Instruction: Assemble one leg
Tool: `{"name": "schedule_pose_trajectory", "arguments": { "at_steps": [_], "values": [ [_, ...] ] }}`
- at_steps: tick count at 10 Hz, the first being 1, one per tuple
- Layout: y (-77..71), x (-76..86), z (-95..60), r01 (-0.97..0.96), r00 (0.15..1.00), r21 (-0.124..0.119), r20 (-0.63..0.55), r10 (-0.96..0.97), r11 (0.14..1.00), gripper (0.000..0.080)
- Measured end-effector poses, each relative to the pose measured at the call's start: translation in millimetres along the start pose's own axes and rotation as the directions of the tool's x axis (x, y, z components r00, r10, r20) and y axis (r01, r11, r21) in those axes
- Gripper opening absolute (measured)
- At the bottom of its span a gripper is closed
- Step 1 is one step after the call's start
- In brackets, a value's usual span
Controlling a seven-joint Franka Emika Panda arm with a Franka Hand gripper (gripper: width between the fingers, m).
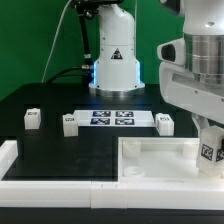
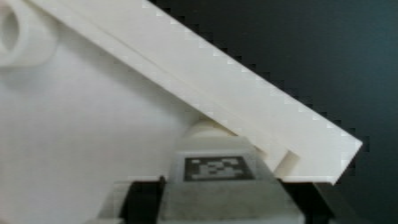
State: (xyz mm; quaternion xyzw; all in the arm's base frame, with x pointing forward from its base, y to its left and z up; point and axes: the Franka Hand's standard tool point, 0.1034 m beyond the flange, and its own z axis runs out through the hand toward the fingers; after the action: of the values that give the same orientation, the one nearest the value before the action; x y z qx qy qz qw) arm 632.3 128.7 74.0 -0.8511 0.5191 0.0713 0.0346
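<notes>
My gripper (image 1: 208, 138) is shut on a leg (image 1: 210, 151), a chunky white block with a black-and-white tag. It holds the leg upright over the right end of the large white tray-like part (image 1: 150, 162). In the wrist view the leg (image 2: 219, 160) sits between the two black fingers (image 2: 146, 202), tag facing the camera, close to the tray's raised rim (image 2: 214, 85) near a corner. A round corner hole (image 2: 18, 40) shows at the picture's edge. I cannot tell whether the leg touches the tray's floor.
Three more legs stand on the black table: one far left (image 1: 32, 118), one (image 1: 69, 123) left of the marker board (image 1: 112, 118), one (image 1: 165, 122) right of it. A white raised border (image 1: 18, 160) runs along the front left. The robot base (image 1: 115, 60) stands behind.
</notes>
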Motion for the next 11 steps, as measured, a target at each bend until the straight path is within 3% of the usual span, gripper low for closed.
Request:
{"name": "schedule_pose_trajectory", "arguments": {
  "at_steps": [2,3,4,6,7,9,11],
  "values": [
    [0.0,0.1,0.0,0.015,1.0,0.0,0.0,-0.015,1.0,0.0294],
    [0.2,2.0,-1.0,0.093,0.996,-0.001,0.0,-0.093,0.996,0.0475],
    [1.0,1.0,-1.3,0.098,0.995,-0.007,0.005,-0.098,0.995,0.0589],
    [1.1,-0.4,-0.9,0.356,0.935,-0.017,0.0,-0.356,0.935,0.0637],
    [1.6,0.6,-0.4,0.466,0.885,-0.017,0.003,-0.466,0.885,0.0646],
    [0.1,0.5,-1.7,0.674,0.738,-0.05,-0.012,-0.675,0.737,0.0646],
    [-3.2,0.7,-2.2,0.841,0.537,-0.071,-0.022,-0.843,0.537,0.0649]
  ]
}}
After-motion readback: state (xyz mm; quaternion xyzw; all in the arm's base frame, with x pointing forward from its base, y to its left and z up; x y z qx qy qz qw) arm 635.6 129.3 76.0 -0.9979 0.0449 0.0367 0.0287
